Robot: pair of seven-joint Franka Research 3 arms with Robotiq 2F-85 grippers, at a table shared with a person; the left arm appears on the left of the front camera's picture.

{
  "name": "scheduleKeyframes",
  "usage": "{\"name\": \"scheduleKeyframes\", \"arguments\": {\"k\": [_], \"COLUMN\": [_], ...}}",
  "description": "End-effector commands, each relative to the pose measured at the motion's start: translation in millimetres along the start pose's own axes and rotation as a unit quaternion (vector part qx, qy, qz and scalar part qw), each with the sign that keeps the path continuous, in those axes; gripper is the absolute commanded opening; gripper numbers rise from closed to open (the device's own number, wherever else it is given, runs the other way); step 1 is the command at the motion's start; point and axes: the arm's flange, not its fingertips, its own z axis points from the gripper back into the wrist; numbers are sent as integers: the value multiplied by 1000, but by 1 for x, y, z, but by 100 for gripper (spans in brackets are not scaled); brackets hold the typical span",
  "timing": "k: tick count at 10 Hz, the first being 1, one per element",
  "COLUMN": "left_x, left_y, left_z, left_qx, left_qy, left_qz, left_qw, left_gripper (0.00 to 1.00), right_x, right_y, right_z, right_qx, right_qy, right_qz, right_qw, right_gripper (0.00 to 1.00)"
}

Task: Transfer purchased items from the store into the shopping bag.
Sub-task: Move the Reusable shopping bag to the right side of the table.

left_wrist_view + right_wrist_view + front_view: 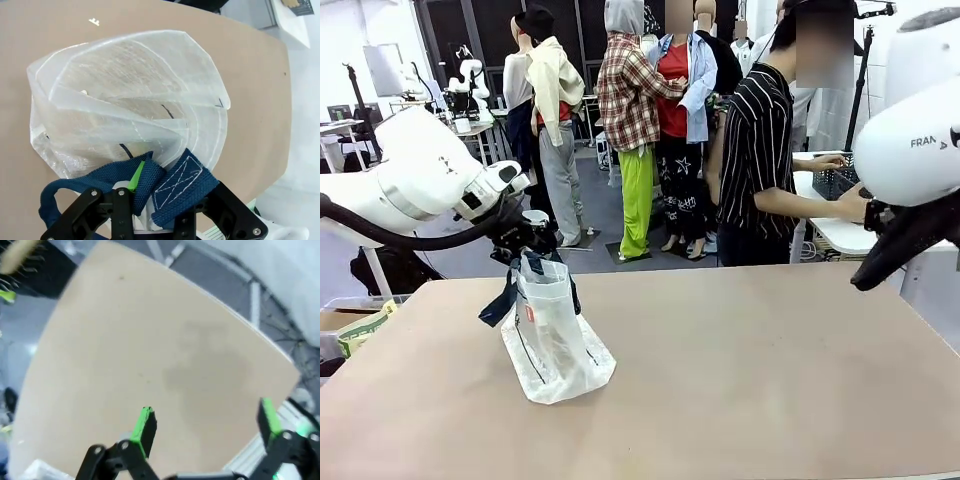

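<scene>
Item 1, left side: left gripper (525,243). I have it clamped on the navy handles (165,185) of the shopping bag (555,340), holding them up above the table (770,380). In the left wrist view the jaws sit pinched on the webbing with one green pad (135,177) showing between the folds.

Item 2, left of centre: the shopping bag itself. Translucent white, base resting on the table, body slumped and leaning toward the near edge. From above, its mouth looks folded over on itself; I see no goods inside, though creased plastic hides part of the interior.

Item 3, far right, beyond the table: a person (760,160) turned away, hands at a dark lattice basket (835,182) on a side surface. I take that for the store. The purchased items are too small or hidden to make out.

Item 4, right side: right gripper (205,422). Jaws stand wide apart, holding nothing, hanging over bare table.

Hazards, as I judge them:
- Collapsed mouth: an item dropped in could land on a fold and slide out.
- Thin film: it may tear or slip if I lift harder on one handle.
- Shared space: my right arm reaching toward the basket could meet the person's hands.
</scene>
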Motion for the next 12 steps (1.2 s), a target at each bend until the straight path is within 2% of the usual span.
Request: {"name": "scheduleKeyframes", "arguments": {"k": [1, 2, 3, 8, 11, 12], "left_x": [4, 4, 13, 35, 41, 41], "left_y": [-5, -6, -5, -7, 28, 43], "left_z": [-7, -5, 4, 88, 137, 150], "left_qx": [29, 73, 66, 131, 164, 175], "left_qy": [59, 85, 65, 39, -3, -2], "left_qz": [-4, -8, -6, -39, 19, 30], "left_qw": [998, 994, 996, 990, 986, 984], "left_gripper": [0, 0, 0, 0, 0, 0], "right_x": [-3, 0, 0, 0, 0, 0], "right_y": [21, 0, 0, 0, 0, 0], "right_z": [-8, 0, 0, 0, 0, 0], "right_qx": [53, 0, 0, 0, 0, 0], "right_qy": [16, 0, 0, 0, 0, 0], "right_qz": [-4, 0, 0, 0, 0, 0], "right_qw": [998, 1000, 1000, 1000, 1000, 1000], "right_gripper": [100, 100, 100, 100, 100, 100]}}
